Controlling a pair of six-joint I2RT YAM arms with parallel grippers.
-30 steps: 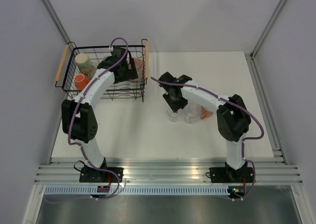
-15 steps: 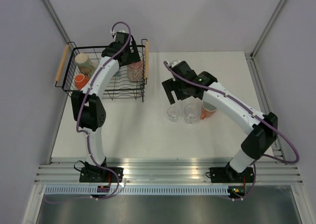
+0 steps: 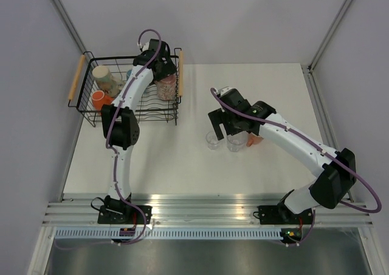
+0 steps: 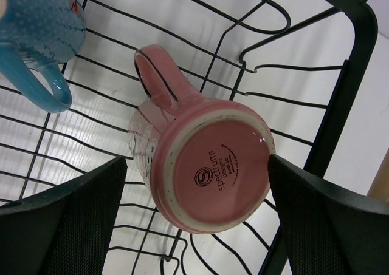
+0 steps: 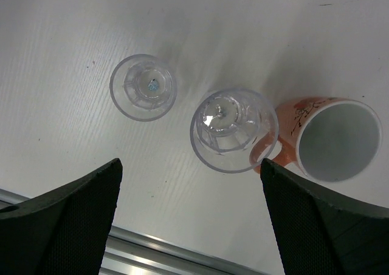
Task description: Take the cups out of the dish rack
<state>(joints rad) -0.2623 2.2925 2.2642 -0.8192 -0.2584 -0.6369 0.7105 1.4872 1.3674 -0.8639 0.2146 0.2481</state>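
Right pincer [image 5: 191, 226] has returned above clear tumblers [image 5: 234, 129].

The black wire dish rack [image 3: 152, 112] sits on the far left of the counter [image 3: 182, 159]. In it are a cream mug [image 3: 104, 78], a small orange mug [image 3: 99, 99], a blue mug [image 4: 36, 26] and a pink cup [image 4: 209, 172] showing its bottom. Out on the counter stand a small clear cup [image 5: 143, 87], a bigger clear cup [image 5: 234, 129] and, just beside it, an orange cup [image 5: 331, 138] that is white inside.

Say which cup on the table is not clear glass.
The orange mug, white inside and handled, at the right end beside the two clear tumblers.
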